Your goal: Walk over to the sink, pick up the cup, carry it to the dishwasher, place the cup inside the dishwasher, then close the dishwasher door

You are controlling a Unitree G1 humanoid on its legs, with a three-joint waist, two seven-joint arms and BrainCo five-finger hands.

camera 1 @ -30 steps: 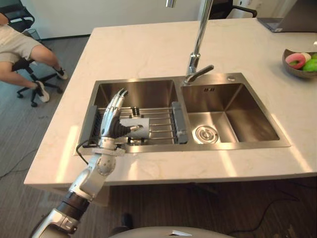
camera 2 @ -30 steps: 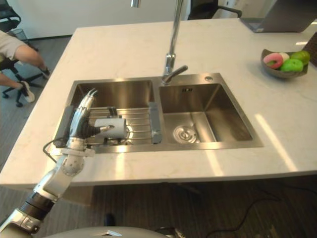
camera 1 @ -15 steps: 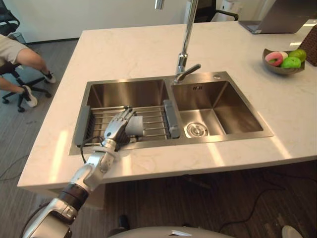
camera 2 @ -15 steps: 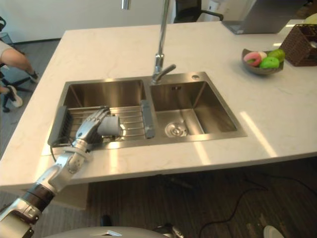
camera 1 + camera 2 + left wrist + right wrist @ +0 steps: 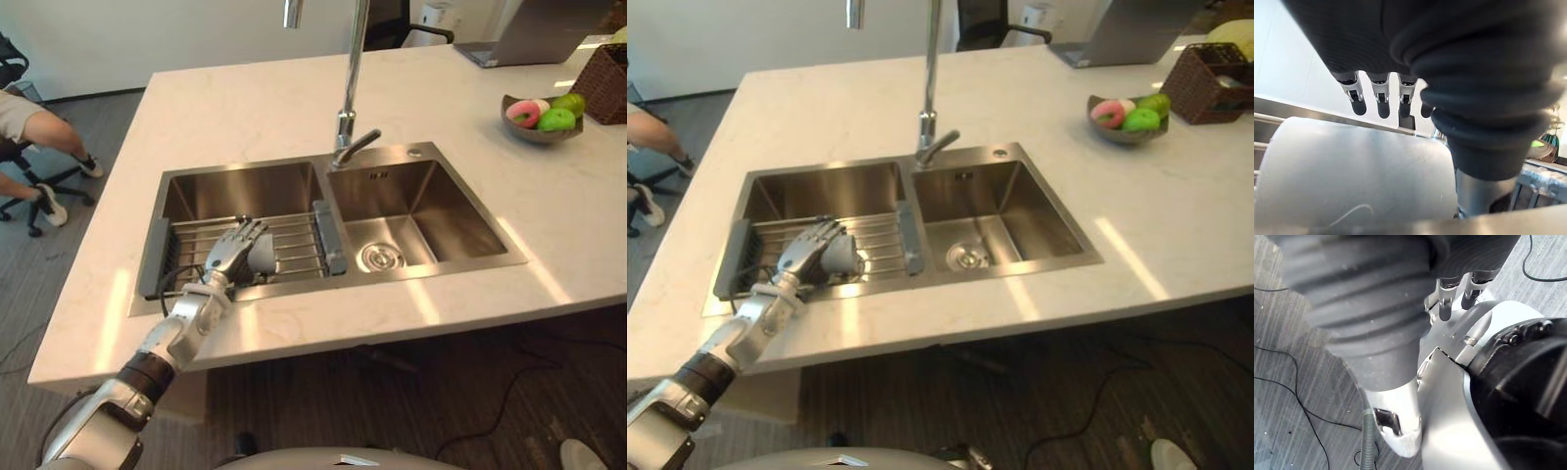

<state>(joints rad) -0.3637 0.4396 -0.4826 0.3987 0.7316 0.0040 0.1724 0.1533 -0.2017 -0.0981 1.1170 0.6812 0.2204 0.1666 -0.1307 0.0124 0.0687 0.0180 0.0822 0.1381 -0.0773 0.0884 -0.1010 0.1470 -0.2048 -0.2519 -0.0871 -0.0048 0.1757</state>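
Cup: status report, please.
Left hand open at cup. Cup on its side on rack in left sink basin. Right hand idle, above floor. Nothing blocking the lift.

The countertop (image 5: 245, 108) is pale cream stone with faint grey veining. The sink (image 5: 431, 211) is brushed steel, and its rack (image 5: 294, 240) has steel bars between dark grey ends. The cup (image 5: 263, 253) is matte grey under the silver, dark-tipped left hand (image 5: 227, 257). Near the counter's far right corner a dark bowl (image 5: 534, 134) holds pink and green pieces beside a brown woven basket (image 5: 1205, 93).
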